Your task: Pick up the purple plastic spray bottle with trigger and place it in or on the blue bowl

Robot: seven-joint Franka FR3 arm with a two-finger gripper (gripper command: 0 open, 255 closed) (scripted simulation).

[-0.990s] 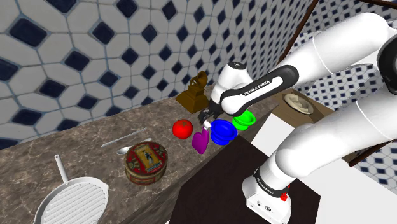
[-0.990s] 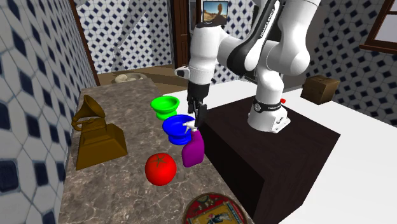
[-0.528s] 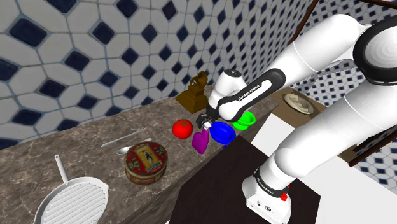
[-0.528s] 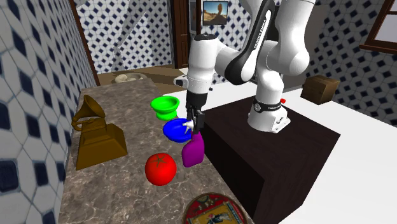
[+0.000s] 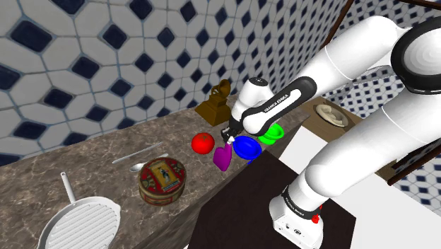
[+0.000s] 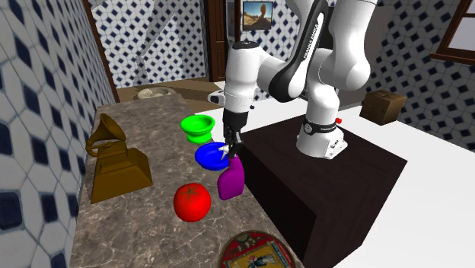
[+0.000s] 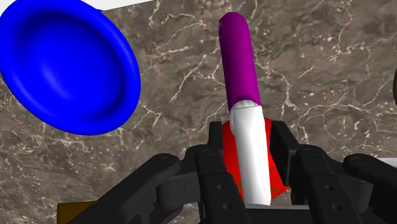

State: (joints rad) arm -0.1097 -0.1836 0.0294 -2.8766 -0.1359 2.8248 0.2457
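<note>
Purple spray bottle (image 6: 231, 181) stands upright on the marble counter (image 6: 145, 228), just beside the blue bowl (image 6: 209, 156) on its near side in the second exterior view, with a red tomato (image 6: 192, 202) near on that view's left. The gripper (image 7: 247, 130) straddles the bottle's white trigger head (image 7: 250, 159). Its fingers (image 7: 217, 149) stand apart, with a sliver of red showing past each side of the head, so nothing is clamped. The likely risk is that the head is narrow and rounded, so an off-centre close could tip the bottle against the bowl or let it slip when lifted. From the stand (image 5: 240, 198) the arm arches over the counter, hand pointing steeply down.
</note>
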